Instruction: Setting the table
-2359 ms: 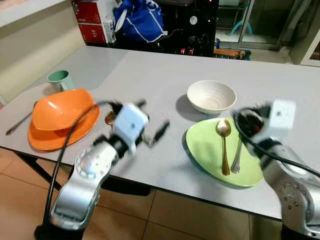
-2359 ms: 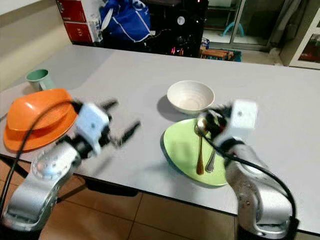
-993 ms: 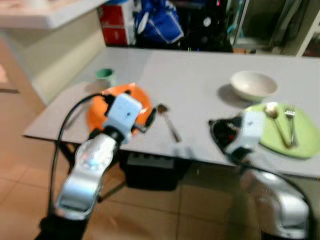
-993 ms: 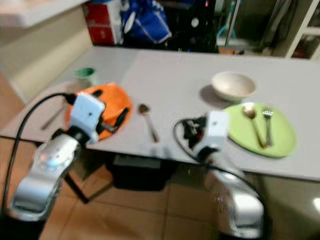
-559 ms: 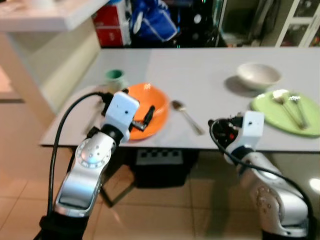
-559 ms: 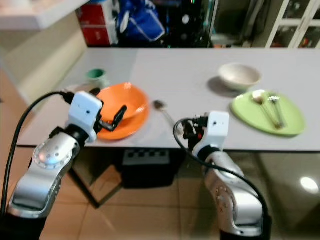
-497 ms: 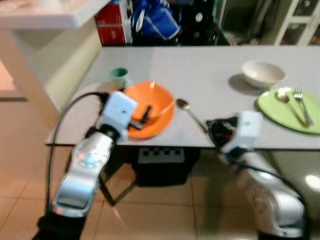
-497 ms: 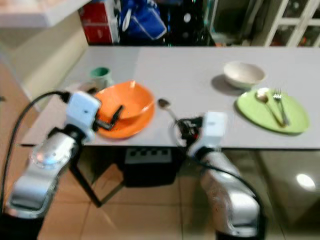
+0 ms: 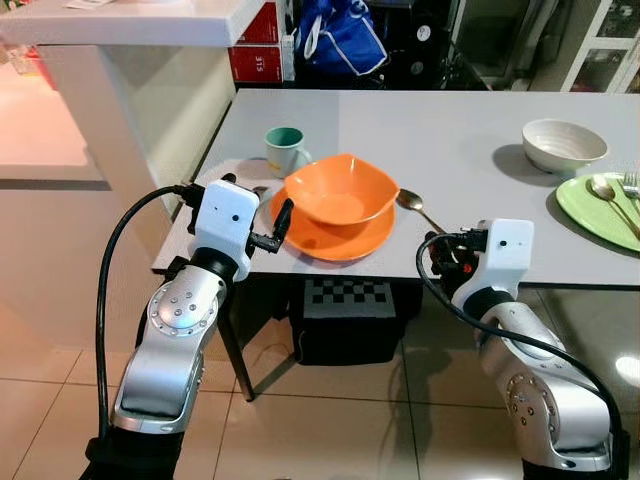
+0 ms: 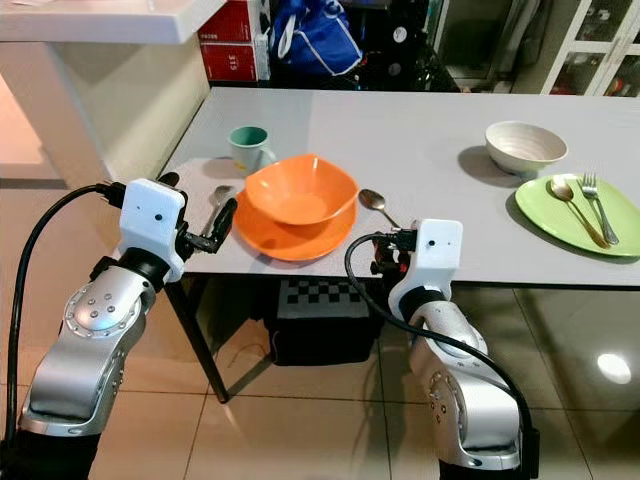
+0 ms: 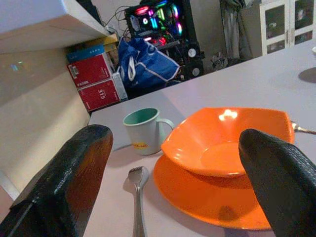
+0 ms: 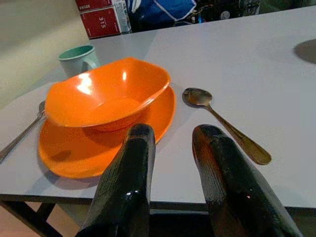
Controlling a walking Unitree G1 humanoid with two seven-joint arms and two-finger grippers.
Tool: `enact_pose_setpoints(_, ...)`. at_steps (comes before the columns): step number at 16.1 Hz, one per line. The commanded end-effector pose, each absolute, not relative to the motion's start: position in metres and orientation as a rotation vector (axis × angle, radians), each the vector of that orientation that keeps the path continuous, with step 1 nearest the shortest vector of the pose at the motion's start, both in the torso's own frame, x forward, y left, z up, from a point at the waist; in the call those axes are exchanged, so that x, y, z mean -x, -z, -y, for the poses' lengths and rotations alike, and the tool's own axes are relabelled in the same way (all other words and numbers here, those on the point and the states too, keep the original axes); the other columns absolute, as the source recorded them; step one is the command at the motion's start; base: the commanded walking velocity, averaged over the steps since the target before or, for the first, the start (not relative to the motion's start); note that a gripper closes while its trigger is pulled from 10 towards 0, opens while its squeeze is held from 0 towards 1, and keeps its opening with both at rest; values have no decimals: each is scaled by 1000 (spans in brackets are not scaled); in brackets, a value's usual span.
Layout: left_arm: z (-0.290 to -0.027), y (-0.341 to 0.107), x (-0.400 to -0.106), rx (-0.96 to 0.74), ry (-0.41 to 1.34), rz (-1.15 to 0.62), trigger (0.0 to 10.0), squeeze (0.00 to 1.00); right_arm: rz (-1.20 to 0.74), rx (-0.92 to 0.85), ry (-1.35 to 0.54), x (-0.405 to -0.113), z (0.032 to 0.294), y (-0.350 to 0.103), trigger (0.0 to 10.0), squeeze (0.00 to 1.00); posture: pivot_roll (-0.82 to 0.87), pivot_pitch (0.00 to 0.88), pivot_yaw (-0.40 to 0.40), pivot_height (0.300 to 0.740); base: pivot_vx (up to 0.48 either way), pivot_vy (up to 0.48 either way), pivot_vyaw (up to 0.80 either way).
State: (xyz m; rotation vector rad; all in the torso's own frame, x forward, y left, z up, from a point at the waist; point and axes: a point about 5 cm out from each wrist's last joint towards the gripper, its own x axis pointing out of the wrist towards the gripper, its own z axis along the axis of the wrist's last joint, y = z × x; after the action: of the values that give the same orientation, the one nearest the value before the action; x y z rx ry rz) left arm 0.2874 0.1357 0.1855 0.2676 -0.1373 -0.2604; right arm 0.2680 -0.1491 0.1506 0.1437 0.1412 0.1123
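We stand at the near edge of a grey table (image 9: 440, 120), close to its left corner, with both arms raised in front of us. Our left gripper (image 9: 272, 226) hangs just off the near edge beside the orange plate (image 9: 340, 238), its two black fingers (image 11: 74, 177) spread wide apart with nothing between them. Our right gripper (image 10: 388, 256) sits at the near edge too, below the handle end of a spoon (image 10: 378, 205); its fingers (image 12: 129, 173) stand a little apart and released, gripping nothing. An orange bowl (image 9: 338, 190) rests on the orange plate near the left end of the near edge. A pale green mug (image 9: 285, 150) stands just behind the plate toward the left edge, and a fork (image 11: 138, 197) lies on the table to the left of the plate, its handle pointing to the near edge. The spoon lies just right of the plate, its bowl close to the plate rim and its handle angled toward the near edge. Well along the table toward the right edge, a white bowl (image 10: 525, 146) stands behind a green plate (image 10: 580, 235), on which a gold spoon (image 10: 575, 212) and a silver fork (image 10: 597, 208) lie side by side. Beyond the far edge we see red boxes (image 9: 262, 62) and a blue bag (image 9: 345, 40), and a white counter (image 9: 120, 20) rises past the left edge.
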Motion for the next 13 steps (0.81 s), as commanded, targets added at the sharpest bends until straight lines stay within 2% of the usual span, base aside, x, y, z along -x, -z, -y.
enact_pose_setpoints(1,-137,-184,-287,-255,256,138,10000,0,-130,-135,-101,-269,151,-152,10000,0,-62,0,44,740,274,0,0)
enact_pose_setpoints(4,-136,-184,-286,-250,259,139,10000,0,-136,-154,-91,-267,153,-149,10000,0,-66,0,43,740,370,0,-275)
enact_pose_setpoints(6,-135,-183,-285,-247,263,141,10000,0,-141,-143,-93,-267,153,-148,10000,0,-67,0,43,740,429,0,-631)
enact_pose_setpoints(12,-136,-185,-285,-257,264,149,10000,0,-154,-113,-157,-266,147,-148,10000,0,-64,0,38,740,429,0,0)
enact_pose_setpoints(13,-136,-186,-286,-258,257,153,10000,0,-161,-111,-164,-266,146,-148,10000,0,-64,0,38,740,431,0,750)
